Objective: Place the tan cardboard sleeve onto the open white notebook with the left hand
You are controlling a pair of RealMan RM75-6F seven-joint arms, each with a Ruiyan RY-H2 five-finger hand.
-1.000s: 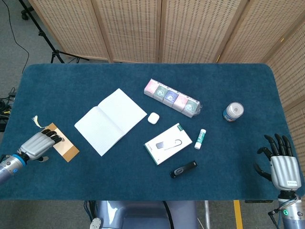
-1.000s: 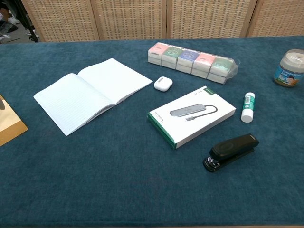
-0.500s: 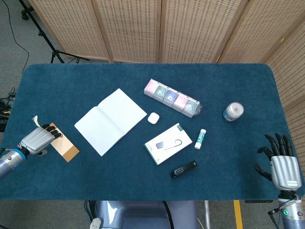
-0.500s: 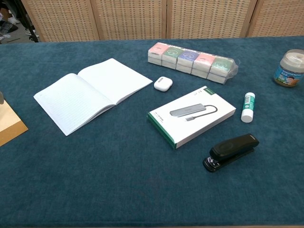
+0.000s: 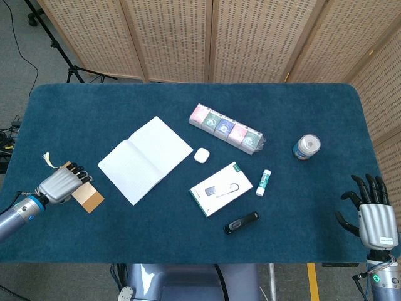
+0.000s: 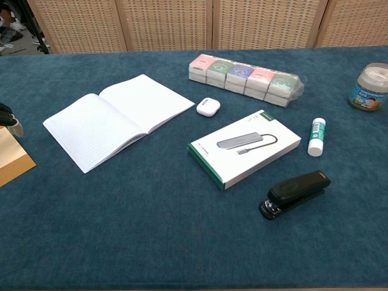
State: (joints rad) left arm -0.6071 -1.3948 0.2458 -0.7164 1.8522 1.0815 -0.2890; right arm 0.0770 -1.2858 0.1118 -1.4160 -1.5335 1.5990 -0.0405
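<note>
- The sleeve (image 5: 88, 197) was seen flat on the cloth near the table's left edge, well apart from the open notebook (image 5: 145, 159), with bare cloth between them.
- The left hand (image 5: 61, 184) was found resting over the sleeve's upper-left end, so that only the lower-right part of the tan card was left showing in the head view.
- Compared with half a second earlier, the hand had been shifted to the right, further onto the card; a second earlier it had lain further left too, so a small adjustment was suggested rather than any carrying move.
- The sleeve itself was not noticeably moved across these frames.
- The left fingers were seen extended over the card, slightly bent; whether anything was pinched beneath them could not be told, as the underside was hidden.
- In the chest view only dark fingertips (image 6: 7, 115) at the far left edge were caught, just above the sleeve's corner.
- It was judged that the grasp was still being sought and that the lift and carry to the notebook were not yet begun.
- The right hand (image 5: 373, 213) was held off the table's near-right corner, fingers spread, nothing in it.
</note>
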